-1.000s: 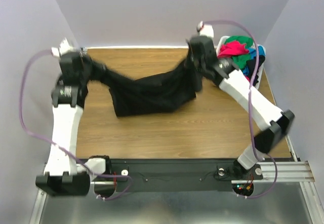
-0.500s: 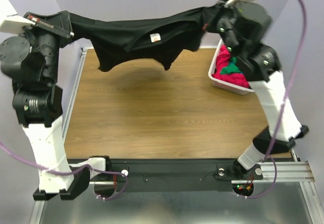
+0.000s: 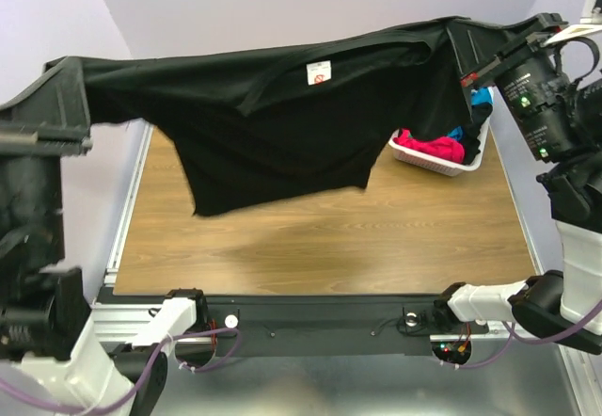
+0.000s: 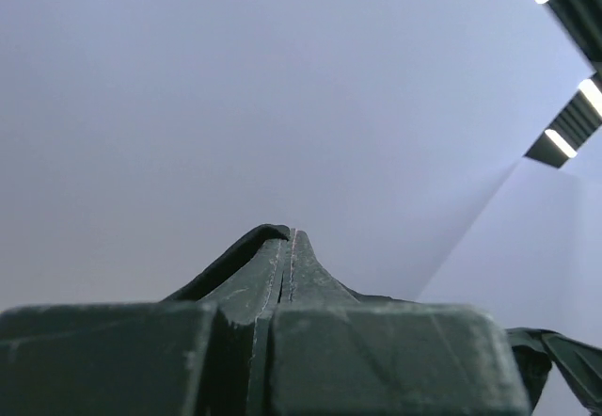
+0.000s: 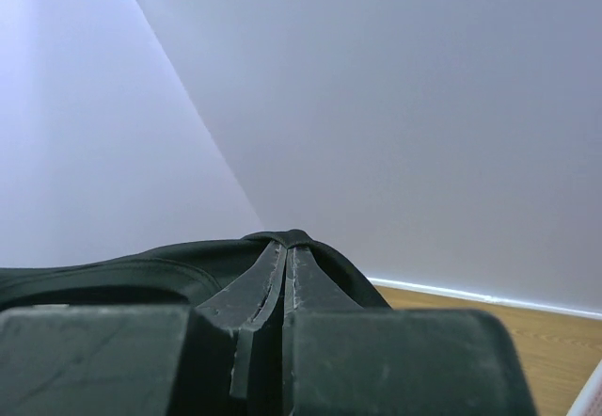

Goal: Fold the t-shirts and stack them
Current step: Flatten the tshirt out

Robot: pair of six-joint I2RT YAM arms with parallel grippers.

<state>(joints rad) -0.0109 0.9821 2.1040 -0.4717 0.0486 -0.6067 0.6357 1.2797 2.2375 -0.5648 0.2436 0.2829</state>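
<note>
A black t-shirt (image 3: 282, 105) with a small white neck label (image 3: 319, 73) hangs stretched wide, high above the wooden table. My left gripper (image 3: 66, 68) is shut on its left end, and my right gripper (image 3: 470, 44) is shut on its right end. In the left wrist view the closed fingers (image 4: 290, 247) pinch black cloth (image 4: 226, 261). In the right wrist view the closed fingers (image 5: 287, 251) pinch black cloth (image 5: 169, 265). More shirts, pink-red (image 3: 428, 143), blue (image 3: 480, 96) and green, lie in the basket, partly hidden behind the raised shirt.
A white slatted basket (image 3: 442, 160) stands at the table's back right corner. The wooden table top (image 3: 376, 228) lies under the hanging shirt. Purple walls close in the back and both sides.
Both arms have lifted from the table and spread apart. The black shirt rose off the wood and now hangs open and taut between the two grippers.
</note>
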